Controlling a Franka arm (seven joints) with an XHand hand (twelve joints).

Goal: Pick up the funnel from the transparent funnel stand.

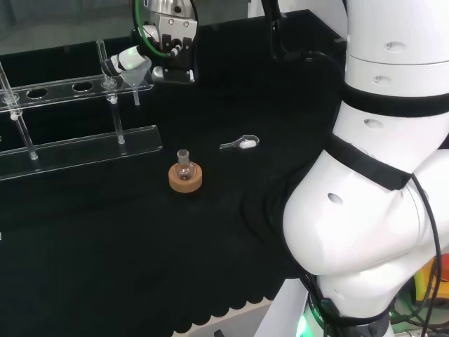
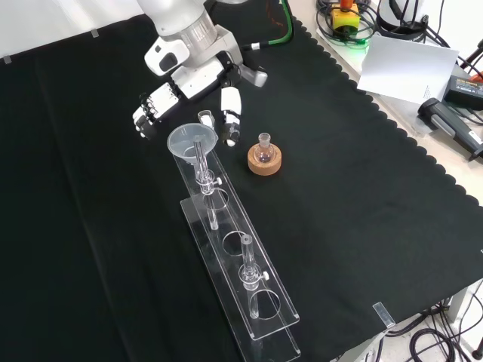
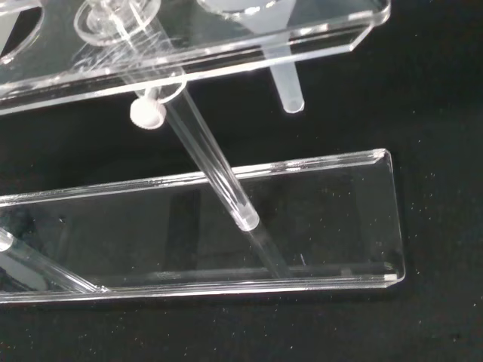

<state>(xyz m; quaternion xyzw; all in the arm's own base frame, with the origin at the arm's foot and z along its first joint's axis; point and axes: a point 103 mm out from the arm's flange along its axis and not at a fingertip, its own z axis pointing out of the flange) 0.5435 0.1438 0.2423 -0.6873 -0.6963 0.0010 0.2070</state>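
Sitting in the stand (image 2: 249, 302), the funnel (image 2: 192, 142) lies between the hand's (image 2: 189, 94) spread, empty fingers

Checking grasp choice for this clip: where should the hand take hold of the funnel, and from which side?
Grip the funnel by its wide cone rim, probably from the stand's end, where the hand hovers open. The cone sits above the top plate of the funnel stand, exposed; the stem hangs through the hole, so lift straight up.
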